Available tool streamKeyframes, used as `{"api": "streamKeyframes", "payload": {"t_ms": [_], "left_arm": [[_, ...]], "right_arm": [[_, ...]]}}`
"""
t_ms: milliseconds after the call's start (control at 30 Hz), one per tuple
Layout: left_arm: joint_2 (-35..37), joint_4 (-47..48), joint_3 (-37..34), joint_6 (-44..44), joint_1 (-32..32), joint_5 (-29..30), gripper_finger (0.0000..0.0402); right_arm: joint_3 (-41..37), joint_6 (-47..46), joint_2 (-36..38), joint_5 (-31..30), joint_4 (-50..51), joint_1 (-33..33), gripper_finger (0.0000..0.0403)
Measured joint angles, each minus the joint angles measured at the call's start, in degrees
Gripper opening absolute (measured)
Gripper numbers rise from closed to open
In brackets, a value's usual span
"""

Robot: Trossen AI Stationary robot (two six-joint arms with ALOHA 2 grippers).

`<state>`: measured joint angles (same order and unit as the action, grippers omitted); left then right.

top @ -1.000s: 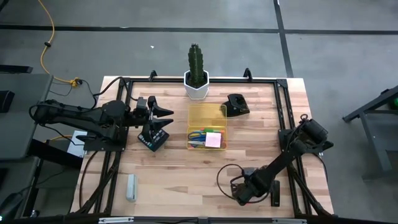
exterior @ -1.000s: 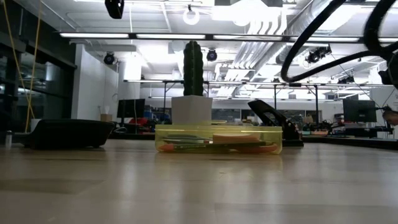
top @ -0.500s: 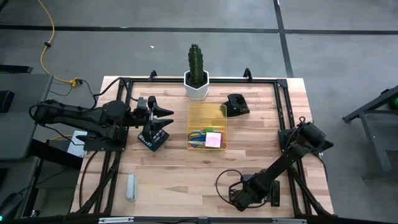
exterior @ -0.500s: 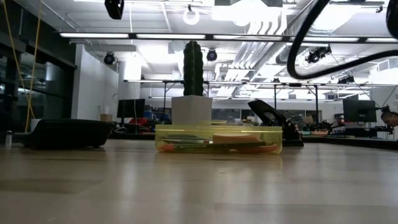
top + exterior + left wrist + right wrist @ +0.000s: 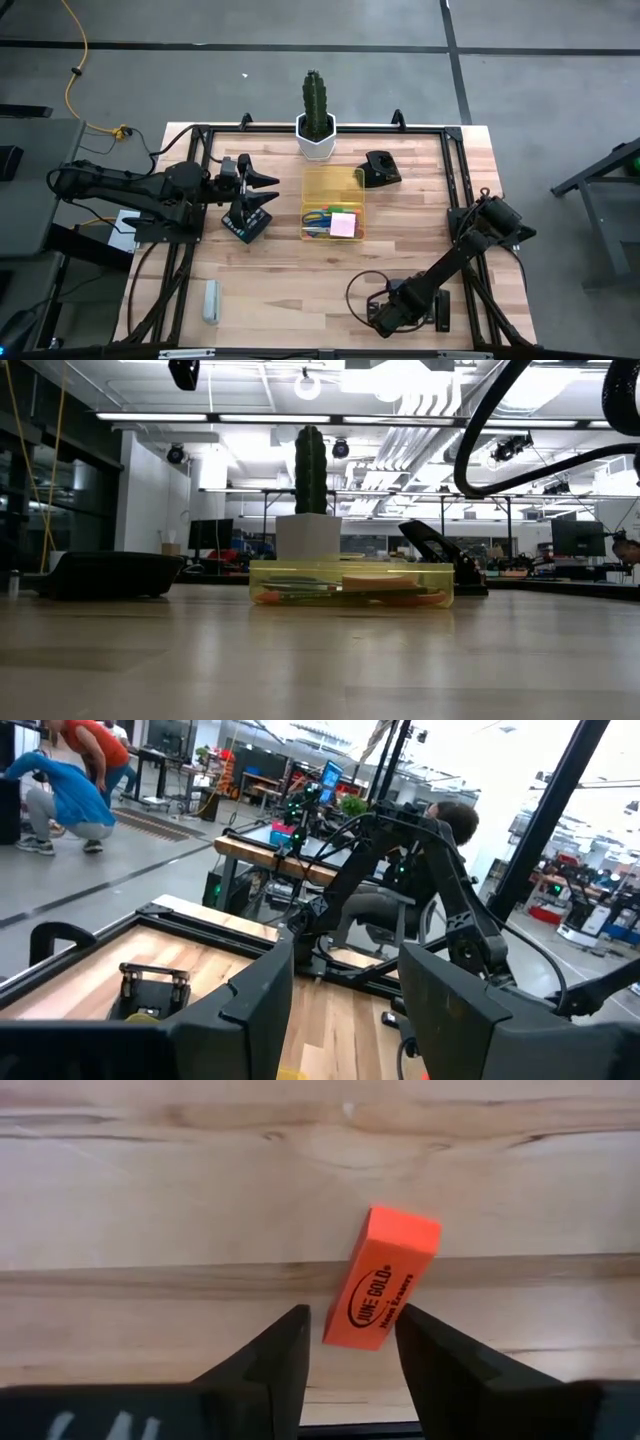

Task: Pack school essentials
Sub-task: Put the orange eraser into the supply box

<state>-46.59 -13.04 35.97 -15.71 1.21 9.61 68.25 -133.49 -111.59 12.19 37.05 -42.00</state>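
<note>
An orange eraser (image 5: 385, 1278) lies flat on the wooden table near its front edge. My right gripper (image 5: 352, 1316) points down over it, open, with one finger on either side of the eraser's nearer end; in the high view my right gripper (image 5: 384, 317) hides the eraser. A yellow see-through box (image 5: 333, 184) in the table's middle holds blue-handled scissors (image 5: 317, 217) and a pink sticky-note pad (image 5: 344, 225). My left gripper (image 5: 270, 190) waits open and level, left of the box. My right gripper has one finger (image 5: 420, 1342) close against the long side of the eraser's nearer end (image 5: 392, 1326), while the other finger stands apart from it. I cannot tell whether the close finger touches. The eraser lies flat on the table.
A green cactus in a white pot (image 5: 316, 118) stands behind the box. A black stapler-like thing (image 5: 380, 168) lies right of the box, a black object (image 5: 248, 222) under my left gripper, and a pale oblong piece (image 5: 210, 300) at the front left. A black frame (image 5: 455, 180) rims the table.
My right gripper has edged a little toward the table's near edge and rolled slightly, staying low over the table. The cable looping above it has swung with it.
</note>
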Motion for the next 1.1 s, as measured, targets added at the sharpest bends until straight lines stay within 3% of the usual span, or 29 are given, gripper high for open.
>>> {"api": "streamKeyframes", "payload": {"t_ms": [400, 600, 867, 1100], "left_arm": [[0.00, -0.02, 0.00, 1.35, 0.00, 0.07, 0.0170], [0.00, -0.02, 0.00, 1.36, -0.02, 0.09, 0.0170], [-0.01, -0.04, 0.00, 1.06, -0.01, 0.13, 0.0170], [0.00, -0.13, 0.00, -0.34, -0.02, 0.15, 0.0170]], "right_arm": [[-0.08, 0.04, 0.00, -1.83, 2.51, 0.00, 0.0070], [-0.47, 6.21, 2.23, -3.88, 4.77, -0.30, 0.0061], [-0.60, 25.76, 13.69, -12.06, 19.55, 2.35, 0.0060], [-0.48, 53.84, 24.42, -27.20, 16.37, 13.46, 0.0060]]}}
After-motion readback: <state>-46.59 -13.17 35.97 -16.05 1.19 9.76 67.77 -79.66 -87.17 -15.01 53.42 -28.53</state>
